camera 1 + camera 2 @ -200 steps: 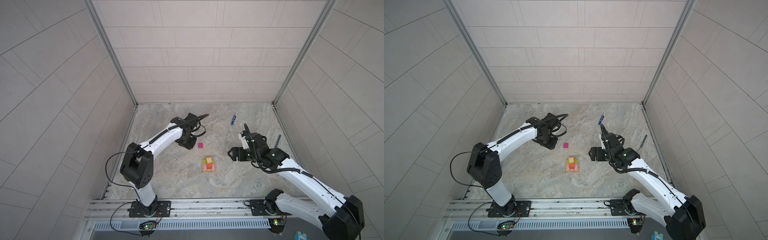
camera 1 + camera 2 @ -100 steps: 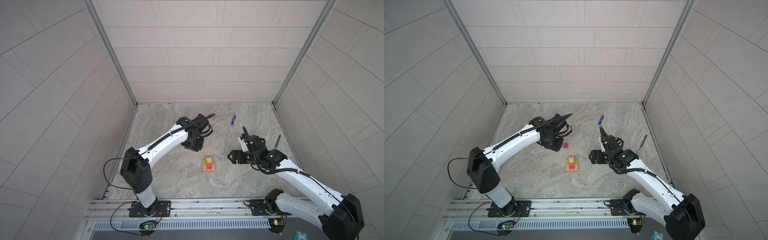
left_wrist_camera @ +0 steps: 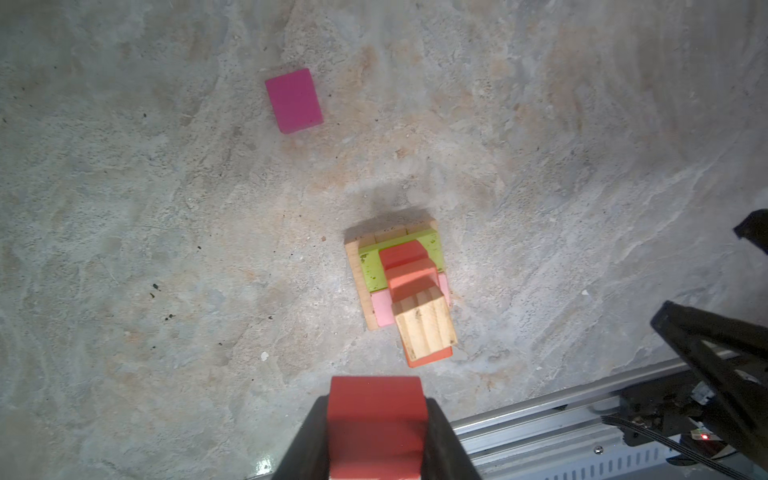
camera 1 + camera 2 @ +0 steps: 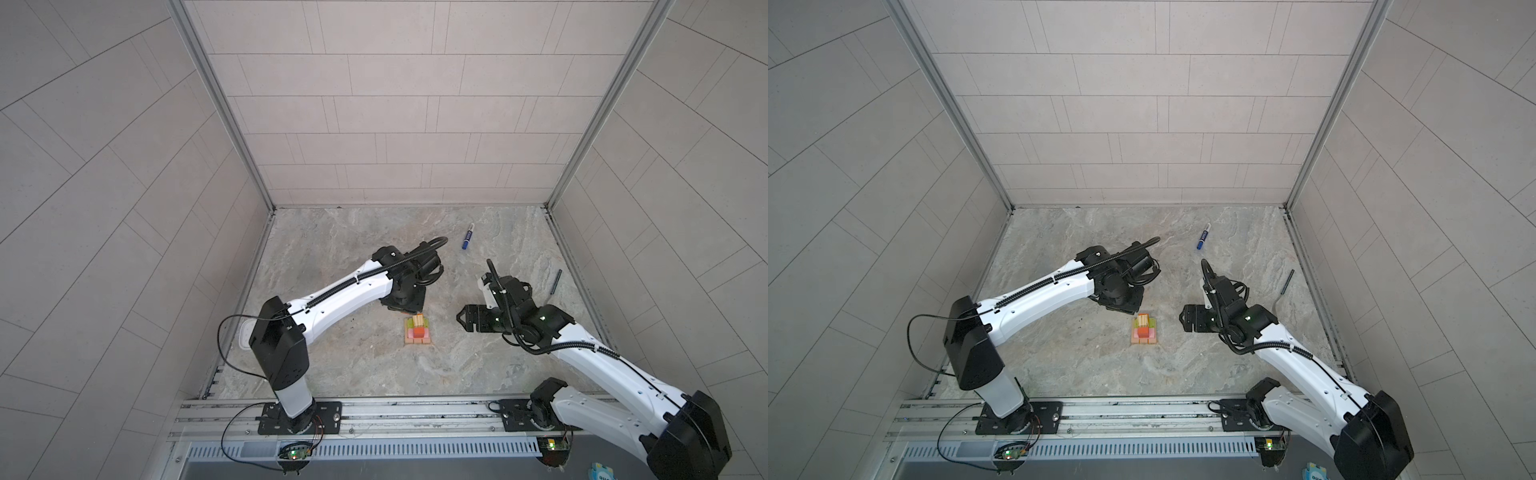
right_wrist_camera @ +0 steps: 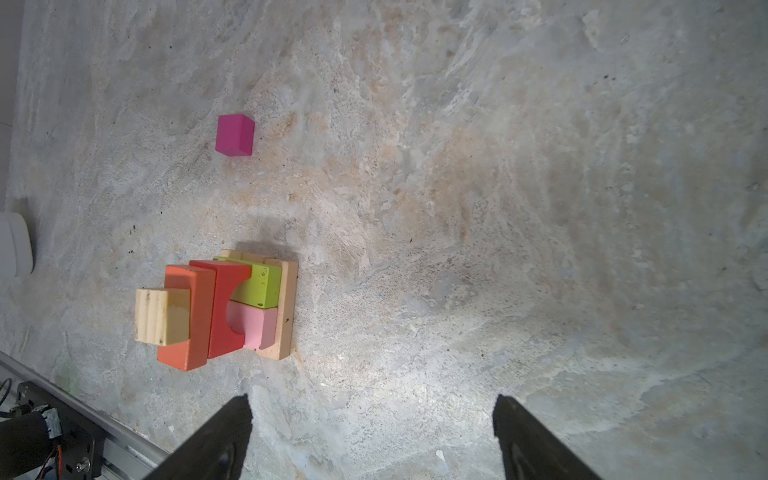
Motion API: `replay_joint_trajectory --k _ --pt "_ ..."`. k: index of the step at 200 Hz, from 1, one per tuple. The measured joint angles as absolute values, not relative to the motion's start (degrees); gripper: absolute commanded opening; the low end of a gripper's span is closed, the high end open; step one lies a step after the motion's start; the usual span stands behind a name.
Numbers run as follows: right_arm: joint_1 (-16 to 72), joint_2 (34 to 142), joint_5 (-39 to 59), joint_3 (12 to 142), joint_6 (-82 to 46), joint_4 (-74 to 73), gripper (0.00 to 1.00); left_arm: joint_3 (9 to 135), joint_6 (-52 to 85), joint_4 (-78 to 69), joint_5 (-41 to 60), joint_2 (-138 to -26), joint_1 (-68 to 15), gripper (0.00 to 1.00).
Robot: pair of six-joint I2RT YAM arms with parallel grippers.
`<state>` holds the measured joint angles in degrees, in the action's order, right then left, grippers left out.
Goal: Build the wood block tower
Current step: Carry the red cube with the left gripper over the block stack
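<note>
Marbled grey surface [image 4: 374,374], tiled walls around. Near its middle, tower [image 4: 419,330]: tan planks at the base, green and pink bricks, red arch, orange brick, tan block on top. Left gripper [image 3: 376,401] clamped on red cube [image 3: 374,432], just beside tower on the back-edge side, nearer than its partner. Next carry judged short: toward front edge, up over the tan top. Right gripper [image 5: 372,403] spread wide, empty, toward right edge. Magenta cube [image 3: 294,101] loose behind tower, apart from it.
</note>
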<state>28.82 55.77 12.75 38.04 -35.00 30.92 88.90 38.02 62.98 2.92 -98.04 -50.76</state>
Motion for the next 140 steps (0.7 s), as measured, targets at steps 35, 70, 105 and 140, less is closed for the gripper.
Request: replay_joint_trajectory --k 35,70,105,140 --pt "28.82 54.46 12.71 37.36 -35.35 30.87 0.92 88.9 40.38 60.84 2.09 -98.04 -52.6 0.33" --pt "28.82 53.58 12.64 36.45 -35.77 31.05 0.92 88.77 42.06 59.9 1.78 -98.3 -53.56 0.33" --pt "28.82 53.15 12.6 36.12 -35.88 31.09 0.92 88.23 42.96 58.65 1.85 -99.94 -54.04 0.33" --pt "28.82 52.8 12.45 36.1 -35.94 31.18 0.92 87.29 43.24 58.08 1.91 -101.03 -54.37 0.34"
